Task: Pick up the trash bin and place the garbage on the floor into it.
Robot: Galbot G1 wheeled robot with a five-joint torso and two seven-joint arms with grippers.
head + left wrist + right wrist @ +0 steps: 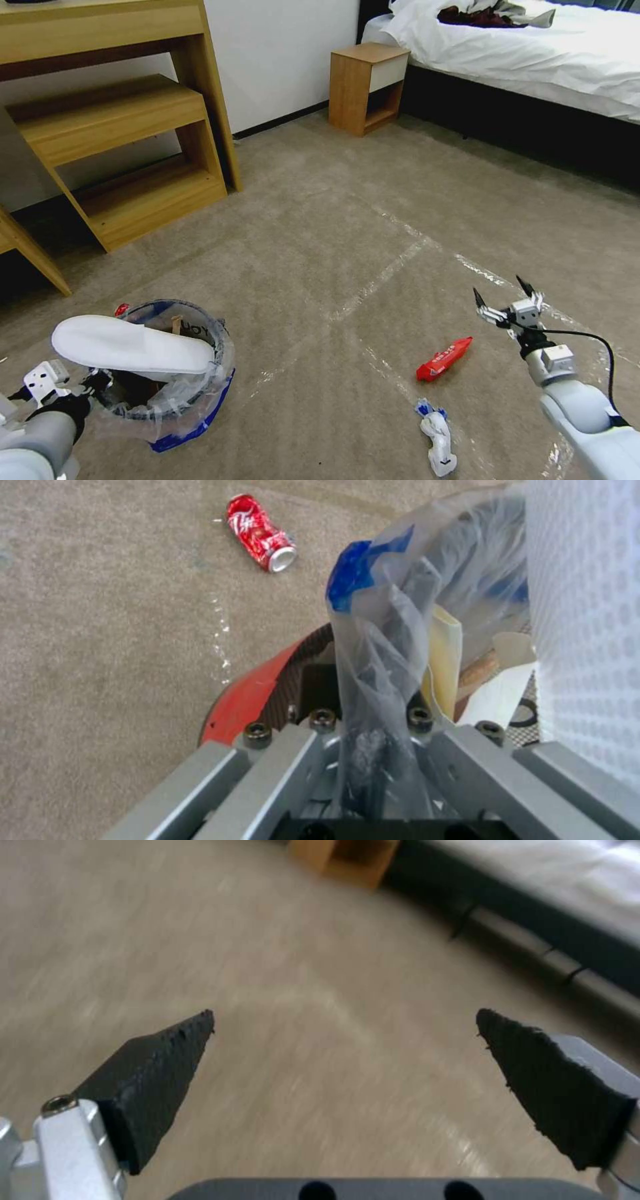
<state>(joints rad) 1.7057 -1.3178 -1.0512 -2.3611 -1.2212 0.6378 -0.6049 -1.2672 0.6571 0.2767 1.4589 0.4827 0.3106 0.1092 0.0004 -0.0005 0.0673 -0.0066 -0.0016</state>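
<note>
The trash bin [200, 407], lined with a crinkled clear bag, hangs at the lower left with my left gripper [100, 388] shut on the bag at its near rim. In the left wrist view the left gripper [370, 720] pinches the bag beside the red rim of the bin [243, 700]. A white slipper [133, 347] lies flat across the bin's mouth. On the floor [347, 220] lie a red wrapper [443, 358] and a crumpled white-and-blue piece of garbage [437, 437]. A red can [261, 532] lies on the carpet beyond the bin. My right gripper [500, 290] hangs open and empty, right of the wrapper.
A wooden desk with shelves [127, 133] stands at the back left. A small bedside table [365, 87] and a bed [533, 53] stand at the back right. Shiny tape strips [387, 267] cross the carpet.
</note>
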